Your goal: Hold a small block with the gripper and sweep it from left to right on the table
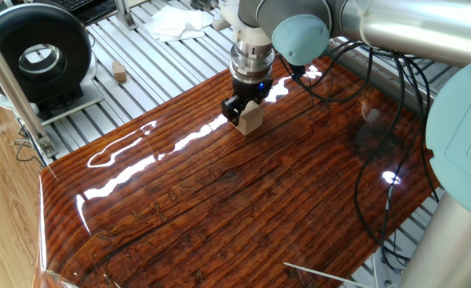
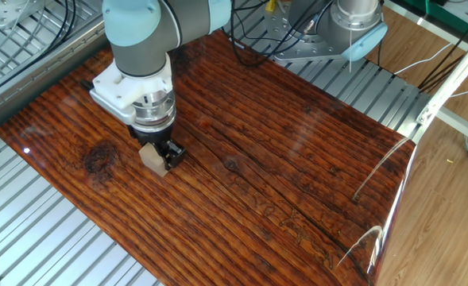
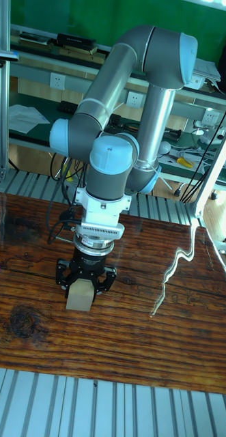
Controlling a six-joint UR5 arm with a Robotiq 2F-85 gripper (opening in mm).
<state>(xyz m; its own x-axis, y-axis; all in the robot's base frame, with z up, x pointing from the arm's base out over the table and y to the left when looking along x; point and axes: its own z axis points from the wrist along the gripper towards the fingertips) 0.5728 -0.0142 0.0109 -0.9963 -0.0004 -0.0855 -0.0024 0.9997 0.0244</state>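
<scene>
Two black prongs of the tool [image 1: 243, 106] pinch the small block [image 1: 250, 120] from opposite sides, its base low against the tabletop [image 1: 219, 208] near the far edge, a pose that suits dragging it. From the other fixed view, the small block [image 2: 152, 157] sits under the wrist, close to the tabletop's [image 2: 297, 159] left edge, leaving open board for the sweep. The tall fixed view shows the tool [image 3: 85, 280] pointing straight down, clamping the small block [image 3: 79, 298] squarely.
</scene>
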